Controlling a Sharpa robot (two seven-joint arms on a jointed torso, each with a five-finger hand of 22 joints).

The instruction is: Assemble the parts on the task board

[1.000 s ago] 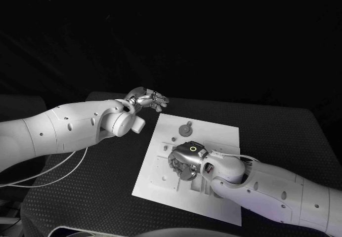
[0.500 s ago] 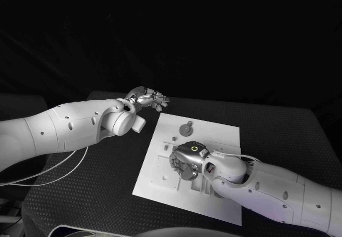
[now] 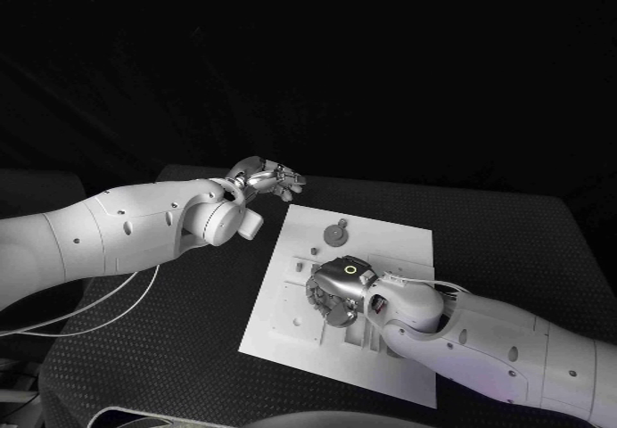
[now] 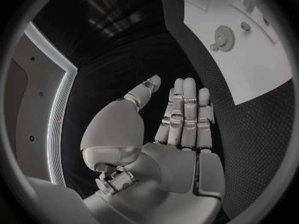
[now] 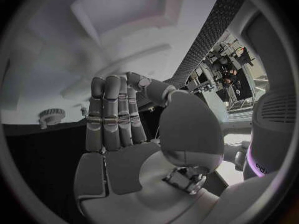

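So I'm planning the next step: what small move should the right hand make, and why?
Probably lower the right hand a little and open its fingers to let go of a part. It hovers over the board centre, fingers closed, most likely holding a part; the left hand waits open off the board.

The white task board [image 3: 386, 245] lies flat on the black table [image 3: 514, 232].

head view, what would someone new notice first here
The white task board stands out brightly against the black table, lying at its middle. The right hand hovers low over the board's centre, just below a round gear-like part. The left hand hangs open beyond the board's far left corner.
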